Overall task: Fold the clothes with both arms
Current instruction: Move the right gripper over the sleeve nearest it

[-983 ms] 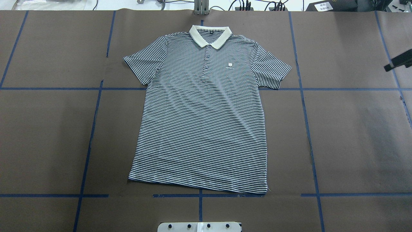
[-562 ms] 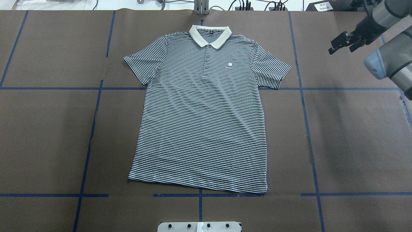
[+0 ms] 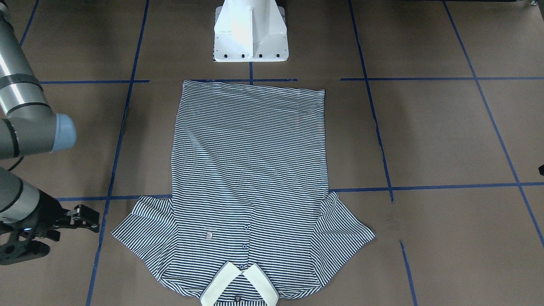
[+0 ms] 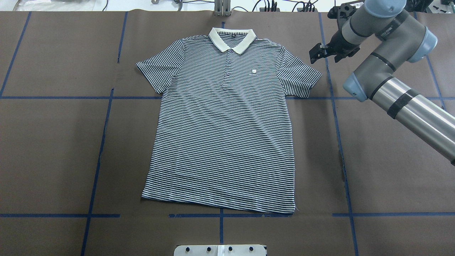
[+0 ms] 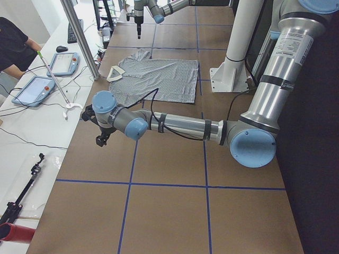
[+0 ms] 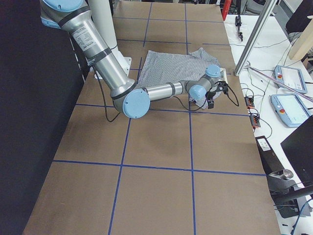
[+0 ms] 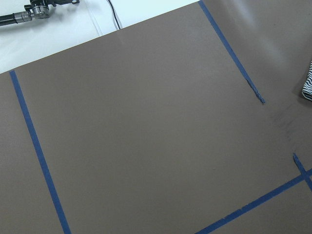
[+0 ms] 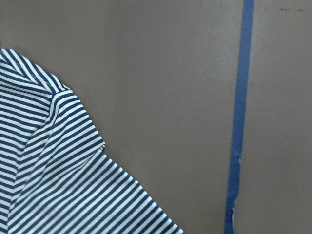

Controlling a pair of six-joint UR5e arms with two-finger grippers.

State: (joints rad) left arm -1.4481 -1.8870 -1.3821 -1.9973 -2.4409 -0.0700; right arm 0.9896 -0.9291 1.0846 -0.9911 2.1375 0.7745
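— Where does the polo shirt (image 4: 224, 135) lie?
— Flat, buttons up, mid-worktop (image 4: 53, 149); collar (image 4: 232, 39) at the far edge, hem toward the white pedestal base (image 3: 250, 29); blue tape lines (image 4: 335, 106) cross the brown surface around it.
— And the right pincer (image 4: 317, 54)?
— It hangs just beside the sleeve (image 4: 300, 76) on the robot's right, near a tape line, clear of the cloth; jaws parted, holding nothing.
— The left pincer (image 5: 100, 138)?
— Well apart from the shirt, over bare worktop beyond the other sleeve; wide or narrow, I cannot tell.
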